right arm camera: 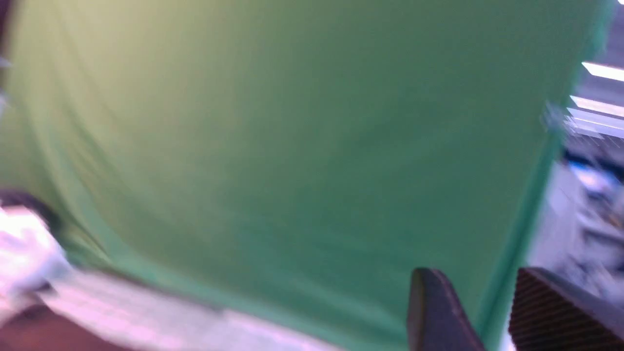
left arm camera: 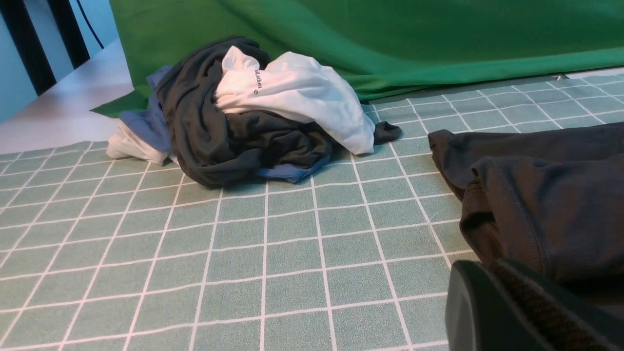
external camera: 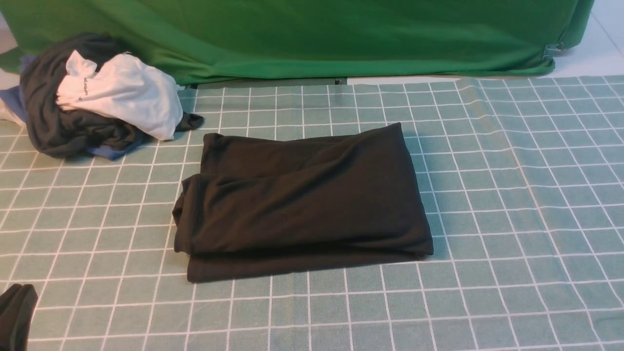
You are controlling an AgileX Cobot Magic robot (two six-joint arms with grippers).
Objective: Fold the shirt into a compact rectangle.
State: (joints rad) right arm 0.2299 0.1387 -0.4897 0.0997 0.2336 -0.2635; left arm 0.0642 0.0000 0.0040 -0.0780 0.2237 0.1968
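The black shirt (external camera: 302,195) lies folded into a rough rectangle at the middle of the checked tablecloth (external camera: 512,195), with its print hidden. Its left edge shows in the left wrist view as stacked folds (left arm camera: 546,195). My left gripper (external camera: 17,312) sits low at the near left corner, apart from the shirt. Its fingers are pressed together (left arm camera: 492,273) with nothing between them. My right gripper (right arm camera: 475,273) is out of the front view. In its own blurred view it points at the green cloth, with its two fingers apart and nothing between them.
A pile of garments (external camera: 97,97), dark grey, white and blue, lies at the far left (left arm camera: 253,117). A green backdrop cloth (external camera: 312,34) hangs along the table's far edge. A white floor shows beyond the right corner.
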